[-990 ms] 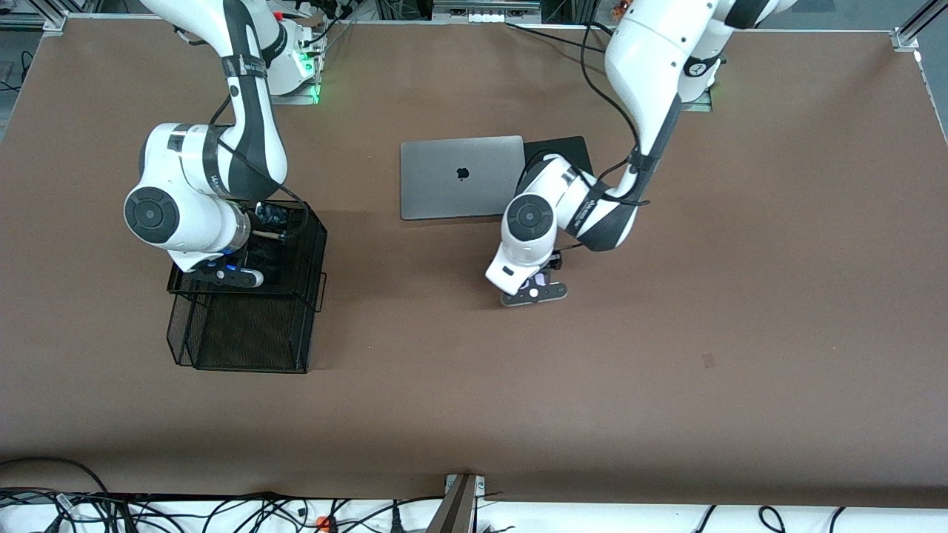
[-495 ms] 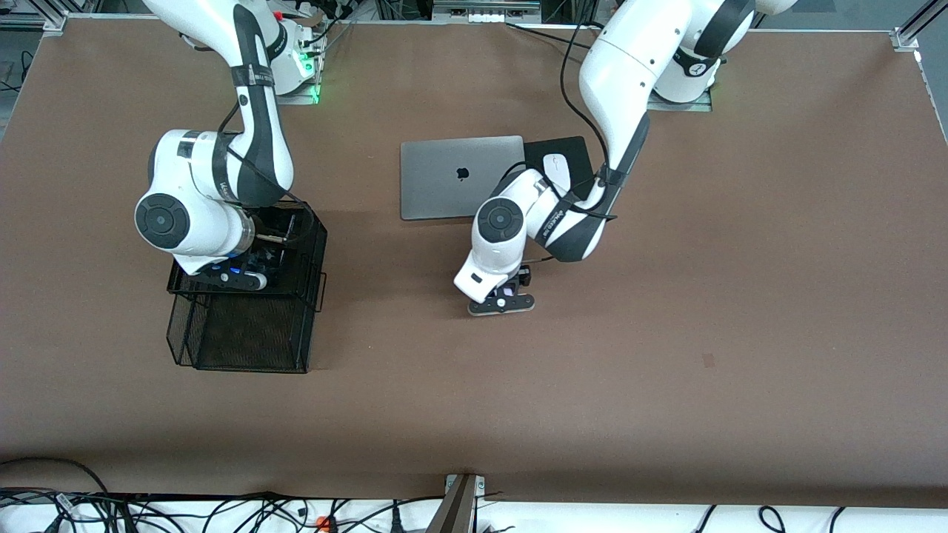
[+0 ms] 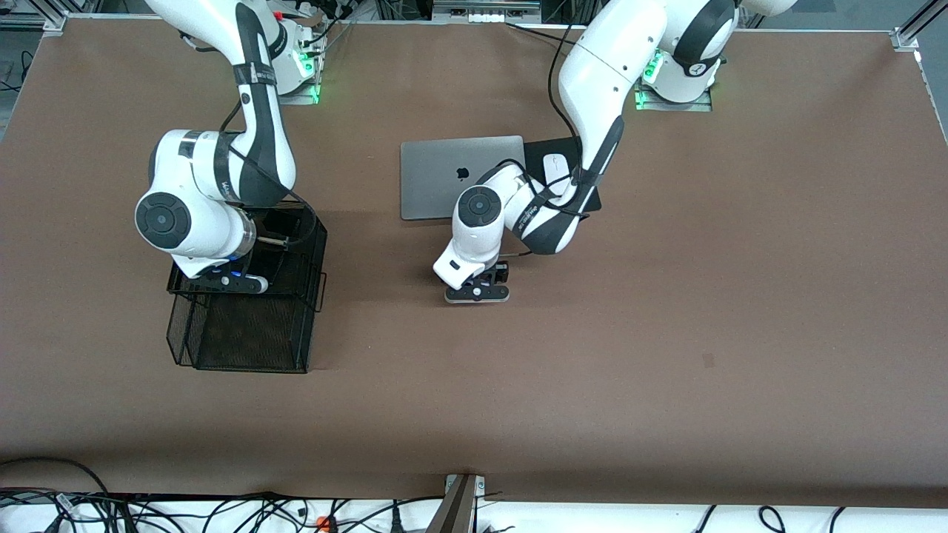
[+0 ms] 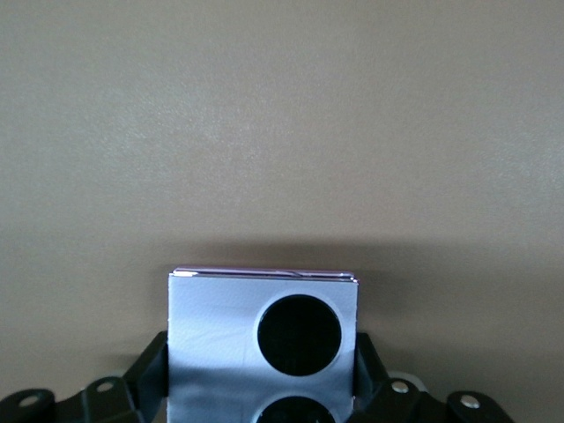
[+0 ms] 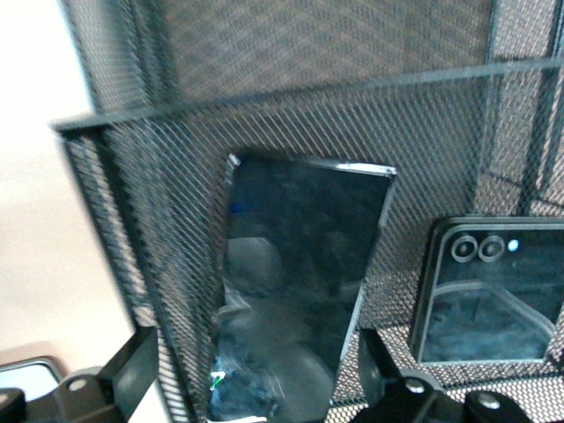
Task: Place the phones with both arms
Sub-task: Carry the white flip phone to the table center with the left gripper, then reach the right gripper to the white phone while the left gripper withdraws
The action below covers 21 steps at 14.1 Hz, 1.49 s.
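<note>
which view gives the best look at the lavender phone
The left wrist view: the lavender phone fills the lower middle, showing its face and black circles, clamped in the left claw above bare table. In the front view the left arm's wrist hides it, over the table nearer the camera than the laptop. The right wrist view doesn't show it.

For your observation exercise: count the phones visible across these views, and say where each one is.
3. The lavender phone is in the left gripper over bare table; the slim black slab and black flip phone lie in the mesh basket. Others may be hidden.

Lavender phone (image 4: pixel 264 344) cut off below
</note>
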Tool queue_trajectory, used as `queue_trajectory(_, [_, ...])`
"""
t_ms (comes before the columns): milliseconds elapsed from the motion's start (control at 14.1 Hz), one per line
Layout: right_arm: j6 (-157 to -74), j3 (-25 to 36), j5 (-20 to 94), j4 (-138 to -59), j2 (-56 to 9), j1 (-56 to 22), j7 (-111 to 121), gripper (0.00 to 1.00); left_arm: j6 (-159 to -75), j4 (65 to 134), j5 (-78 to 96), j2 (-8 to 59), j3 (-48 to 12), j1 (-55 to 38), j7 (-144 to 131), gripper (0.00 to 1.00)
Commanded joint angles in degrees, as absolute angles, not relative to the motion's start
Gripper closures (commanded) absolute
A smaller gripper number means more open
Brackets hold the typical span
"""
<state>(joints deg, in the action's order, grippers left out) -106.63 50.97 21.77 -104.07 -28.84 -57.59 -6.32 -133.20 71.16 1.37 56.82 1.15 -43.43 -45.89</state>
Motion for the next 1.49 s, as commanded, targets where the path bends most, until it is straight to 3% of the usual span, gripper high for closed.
queue_trajectory(0, [-102.67, 51.24, 22.76, -98.63, -29.0, -55.73, -5.63, 0.0, -132.98, 69.43, 0.7, 57.66, 1.85, -44.03, -46.4, 0.48])
queue_trajectory(71, [-100.57, 51.24, 22.76, -96.35, -29.0, -54.68, -5.54, 0.0, -132.98, 69.35, 0.79, 57.57, 1.93, -44.21, -46.84, 0.0])
queue_trajectory(283, [-98.35, 51.07, 22.94, -90.81, -29.35, -53.18, -5.54, 0.0, -131.32, 68.65, 1.14, 56.43, 2.2, -43.51, -48.96, 0.0])
queue_trajectory(566, [-99.66, 48.53, 25.21, -88.07, -29.79, -53.79, -6.85, 0.0, -121.91, 69.86, 2.54, 49.5, 0.1, -37.19, -42.39, 0.0])
queue_trajectory(849, [-109.92, 41.07, 28.22, -87.81, -30.75, -54.49, -11.93, 0.0, -112.97, 74.26, 1.76, 44.92, 0.43, -32.09, -38.5, 0.0])
queue_trajectory(990, [-113.72, 37.98, 27.34, -83.78, -34.69, -55.54, -19.12, 0.0, -108.39, 75.49, -2.95, 43.08, 1.05, -28.23, -35.88, 0.0])
queue_trajectory(1203, [-114.34, 37.35, 26.54, -72.29, -45.66, -58.7, -29.84, 0.0, -105.92, 80.32, -6.93, 37.72, 1.23, -22.17, -29.55, 0.0])
queue_trajectory(1415, [-117.75, 37.18, 26.81, -63.74, -55.08, -60.73, -38.13, 0.0, -99.77, 80.68, -9.05, 32.28, 1.23, -16.28, -19.99, 0.0])
